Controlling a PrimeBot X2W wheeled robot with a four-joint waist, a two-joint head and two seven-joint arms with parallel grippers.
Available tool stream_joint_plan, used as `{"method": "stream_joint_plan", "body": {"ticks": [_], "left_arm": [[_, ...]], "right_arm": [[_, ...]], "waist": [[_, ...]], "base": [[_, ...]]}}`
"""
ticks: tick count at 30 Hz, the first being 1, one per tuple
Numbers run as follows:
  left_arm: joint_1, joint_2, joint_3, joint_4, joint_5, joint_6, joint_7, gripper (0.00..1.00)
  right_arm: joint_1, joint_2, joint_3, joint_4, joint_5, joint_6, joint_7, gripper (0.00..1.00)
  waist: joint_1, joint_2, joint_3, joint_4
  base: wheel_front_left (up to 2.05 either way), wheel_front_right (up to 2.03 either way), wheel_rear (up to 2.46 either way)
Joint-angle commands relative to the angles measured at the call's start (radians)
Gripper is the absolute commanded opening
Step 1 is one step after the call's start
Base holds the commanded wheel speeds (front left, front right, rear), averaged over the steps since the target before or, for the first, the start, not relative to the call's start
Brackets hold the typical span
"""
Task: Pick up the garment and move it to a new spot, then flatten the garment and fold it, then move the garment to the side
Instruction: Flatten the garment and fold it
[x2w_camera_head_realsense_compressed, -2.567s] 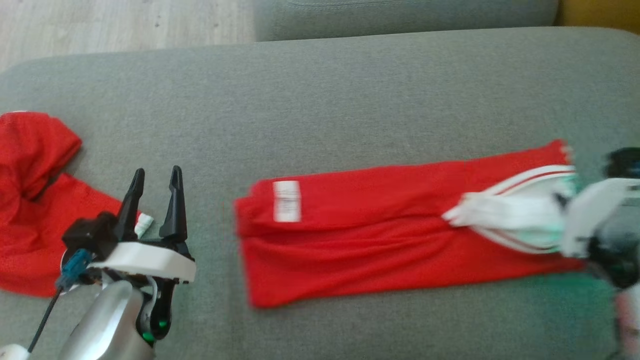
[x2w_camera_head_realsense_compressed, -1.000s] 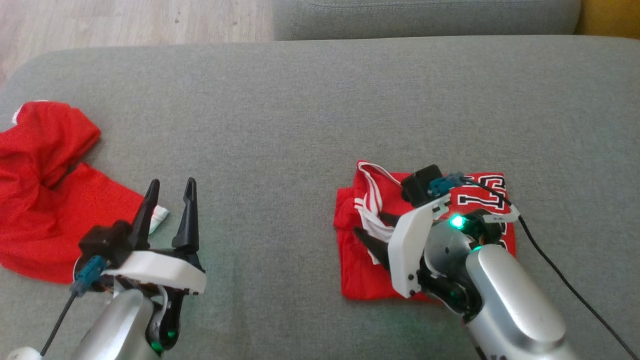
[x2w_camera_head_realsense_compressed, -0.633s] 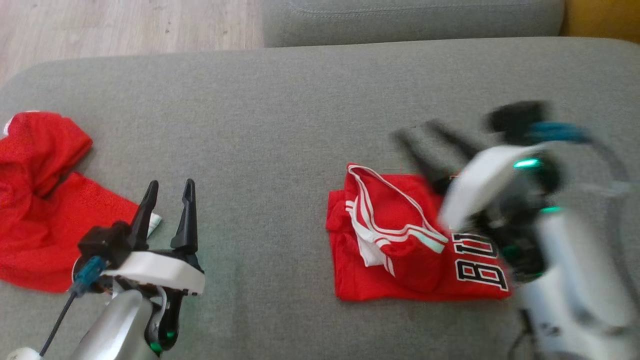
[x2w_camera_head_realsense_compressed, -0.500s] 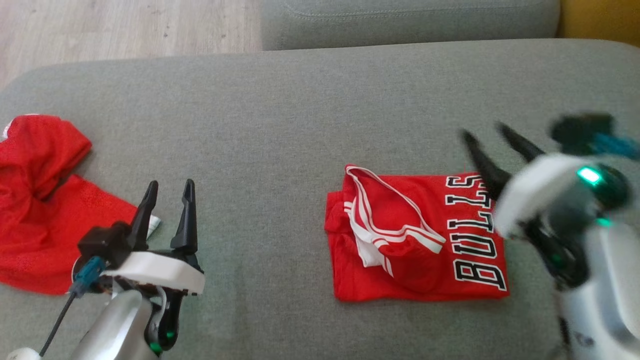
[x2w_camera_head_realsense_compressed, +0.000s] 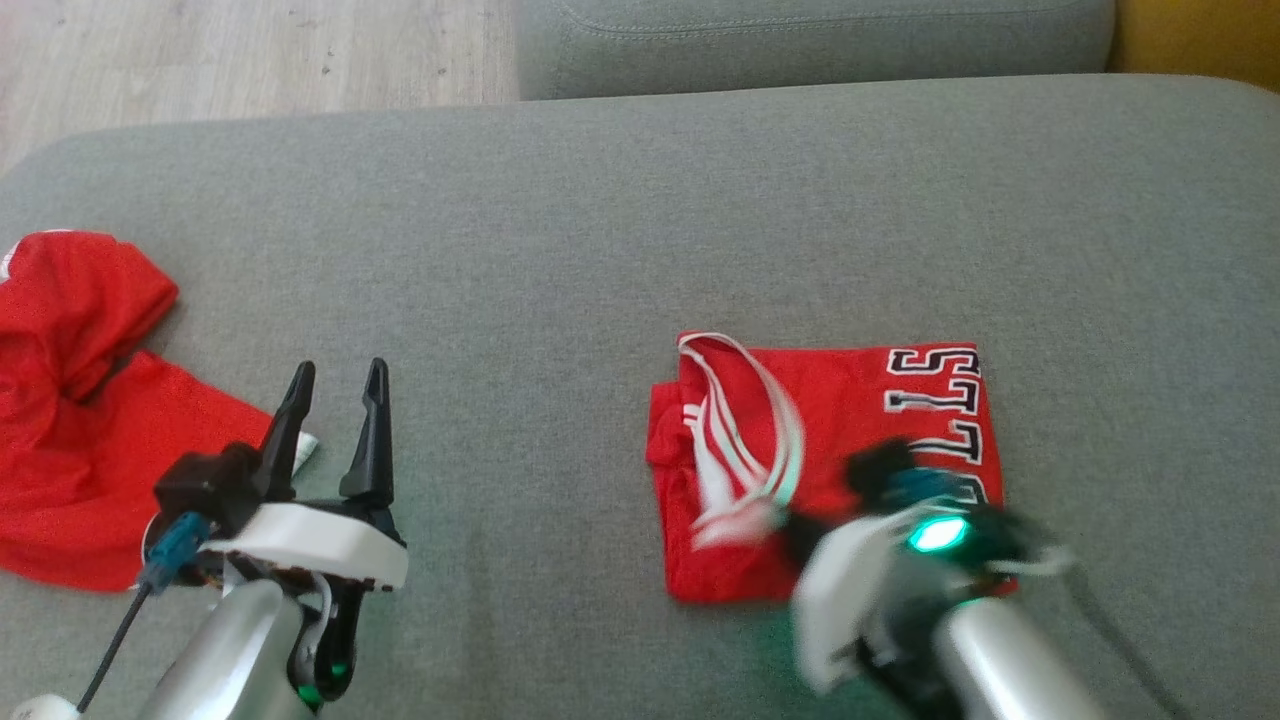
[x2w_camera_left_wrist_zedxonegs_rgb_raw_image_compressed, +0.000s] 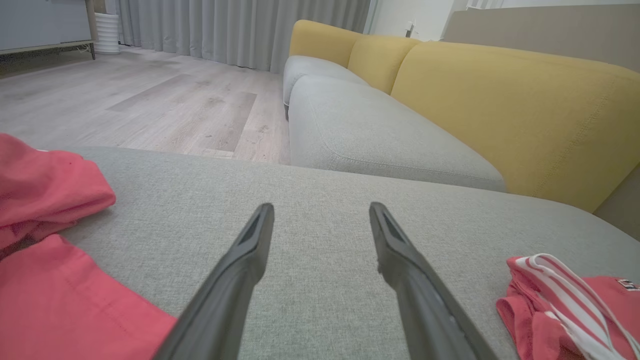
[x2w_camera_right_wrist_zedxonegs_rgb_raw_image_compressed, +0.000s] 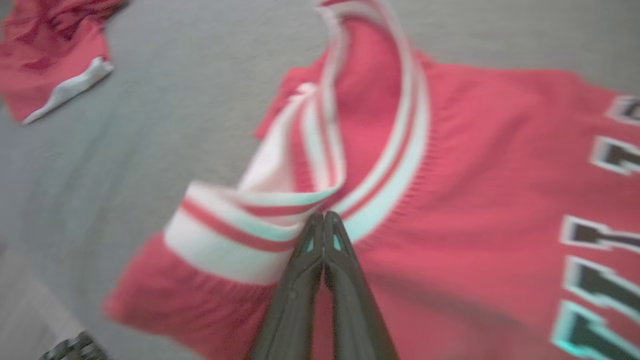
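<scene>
right gripper: fingers clenched tip to tip, nothing seen between them. The tips are set right against the striped trim of the garment. Whether any trim is pinched cannot be told, as the view is blurred. In the head view this arm is smeared by motion, and its green wrist light is seen over the garment's near edge.

The garment is a red jersey, folded into a rough rectangle and laid flat on the grey cushion. It is located directly under and ahead of the right gripper. The trim loops are bunched on the side toward the left gripper. The black-and-white lettering is carried on the side away from it.

left gripper: released, fingers spread wide, nothing held. It is positioned over bare cushion, well apart from the folded garment, which is seen low and off to its right in the left wrist view. A second red garment, crumpled, is laid just to its left. A white edge of that piece is seen just beside the outer finger.

Beyond the left gripper's tips, another grey seat, a yellow backrest and a wood floor are seen.
</scene>
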Motion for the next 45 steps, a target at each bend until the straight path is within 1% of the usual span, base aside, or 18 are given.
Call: {"method": "stream_joint_plan", "body": {"ticks": [1,4,6,9,10,11,12,14,18,19,21,23,26,29,32,39,45], "left_arm": [[-0.055,0.03,0.04,-0.022,-0.005,-0.004,-0.008,1.0],[-0.058,0.029,0.038,-0.019,-0.006,-0.003,-0.008,1.0],[-0.057,0.029,0.039,-0.017,-0.007,-0.004,-0.009,1.0],[-0.054,0.03,0.042,-0.014,-0.008,-0.003,-0.009,1.0],[-0.051,0.031,0.044,-0.014,-0.009,-0.002,-0.009,1.0],[-0.049,0.032,0.046,-0.014,-0.009,-0.001,-0.01,1.0],[-0.045,0.032,0.048,-0.014,-0.01,0.0,-0.01,1.0],[-0.035,0.033,0.057,-0.017,-0.012,0.004,-0.011,1.0],[-0.007,0.033,0.078,-0.026,-0.013,0.011,-0.013,1.0],[-0.007,0.033,0.078,-0.026,-0.013,0.011,-0.013,1.0],[0.009,0.033,0.088,-0.033,-0.01,0.012,-0.013,1.0],[0.026,0.033,0.099,-0.042,-0.005,0.014,-0.013,1.0],[0.054,0.028,0.125,-0.065,0.011,0.021,-0.014,1.0],[0.086,0.023,0.142,-0.077,0.025,0.024,-0.014,1.0],[0.103,0.026,0.144,-0.079,0.044,0.028,-0.014,1.0],[0.117,0.028,0.155,-0.087,0.055,0.031,-0.014,1.0],[0.11,0.036,0.146,-0.095,0.067,0.04,-0.009,1.0]], "right_arm": [[-0.059,0.016,0.096,-0.025,0.046,0.008,0.0,0.0],[-0.082,0.024,0.209,-0.024,0.139,0.008,0.009,0.0],[-0.098,0.027,0.253,-0.028,0.197,0.008,0.005,0.0],[-0.12,0.029,0.277,-0.052,0.279,0.008,-0.026,0.0],[-0.126,0.03,0.271,-0.064,0.304,0.008,-0.04,0.05],[-0.131,0.03,0.257,-0.077,0.322,0.008,-0.058,0.62],[-0.133,0.03,0.229,-0.09,0.331,0.008,-0.082,1.0],[-0.13,0.024,0.152,-0.115,0.326,0.008,-0.136,1.0],[-0.104,-0.004,-0.042,-0.159,0.253,0.008,-0.243,1.0],[-0.104,-0.004,-0.042,-0.159,0.253,0.008,-0.243,1.0],[-0.09,-0.025,-0.132,-0.176,0.194,0.008,-0.292,1.0],[-0.067,-0.038,-0.21,-0.174,0.15,0.008,-0.319,1.0],[-0.034,-0.071,-0.283,-0.149,0.076,0.008,-0.314,1.0],[-0.01,-0.081,-0.328,-0.13,0.051,0.008,-0.331,1.0],[0.007,-0.091,-0.347,-0.114,0.043,0.008,-0.352,1.0],[0.022,-0.082,-0.351,-0.096,0.042,0.008,-0.361,1.0],[0.026,-0.07,-0.346,-0.085,0.039,0.008,-0.336,1.0]], "waist": [[0.0,0.0,0.0,0.002],[0.0,0.0,0.001,0.003],[0.0,0.0,0.001,0.003],[0.0,0.0,0.0,0.0],[0.0,0.0,-0.002,-0.002],[0.0,0.0,-0.004,-0.005],[0.0,0.0,-0.007,-0.007],[0.0,0.0,-0.017,-0.013],[0.0,0.0,-0.039,-0.031],[0.0,0.0,-0.039,-0.031],[0.0,0.0,-0.051,-0.04],[0.0,0.0,-0.066,-0.048],[0.0,0.0,-0.089,-0.057],[0.0,0.0,-0.108,-0.06],[0.0,0.0,-0.116,-0.062],[0.0,0.0,-0.117,-0.065],[0.0,0.0,-0.109,-0.067]], "base": [[0.0,0.0,0.0],[0.0,0.0,0.0],[0.0,0.0,0.0],[0.0,0.0,0.0],[0.0,0.0,0.0],[0.0,0.0,0.0],[0.0,0.0,0.0],[0.0,0.0,0.0],[0.0,0.0,0.0],[0.0,0.0,0.0],[0.0,0.0,0.0],[0.0,0.0,0.0],[0.0,0.0,0.0],[0.0,0.0,0.0],[0.0,0.0,0.0],[0.0,0.0,0.0],[0.0,0.0,0.0]]}}
